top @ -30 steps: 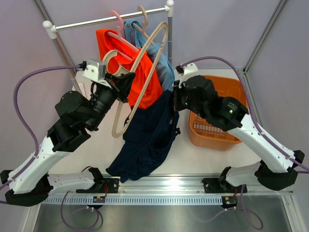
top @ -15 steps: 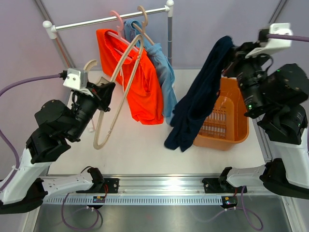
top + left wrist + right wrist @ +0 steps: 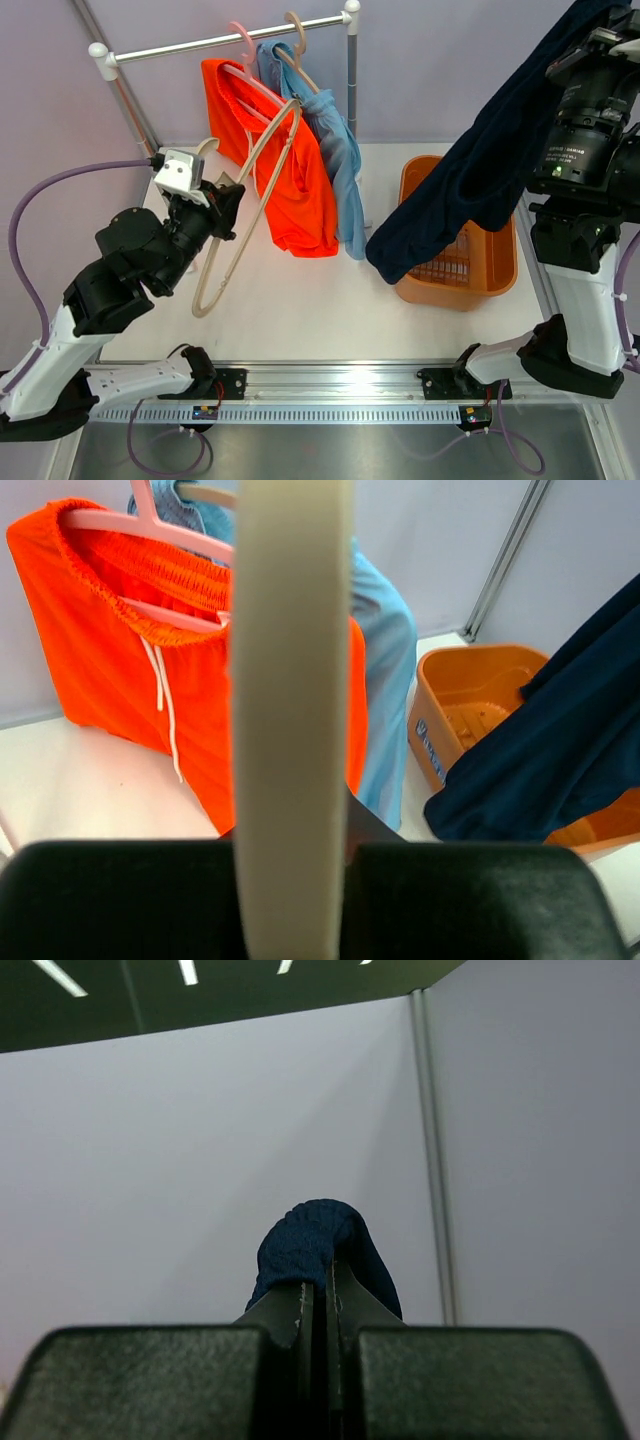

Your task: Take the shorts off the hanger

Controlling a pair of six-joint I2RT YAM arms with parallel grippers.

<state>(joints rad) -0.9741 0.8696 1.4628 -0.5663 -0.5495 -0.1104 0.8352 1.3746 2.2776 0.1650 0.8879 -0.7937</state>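
Navy shorts (image 3: 480, 170) clamped in my closed right gripper (image 3: 320, 1298), hanging over basket (image 3: 460, 288) at right, left gripper (image 3: 290, 855) closed tight on beige hanger (image 3: 290, 680)

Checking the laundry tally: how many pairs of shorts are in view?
3. The orange shorts and the light blue shorts hang side by side on the rail; the navy shorts dangle from the right claw by the basket. No others show.

A white counter (image 3: 300, 325) carries an orange basket (image 3: 470, 288), which sits flat on it. Beyond the basket and to its left, a rack pole (image 3: 351, 90) rises at the counter's far edge.
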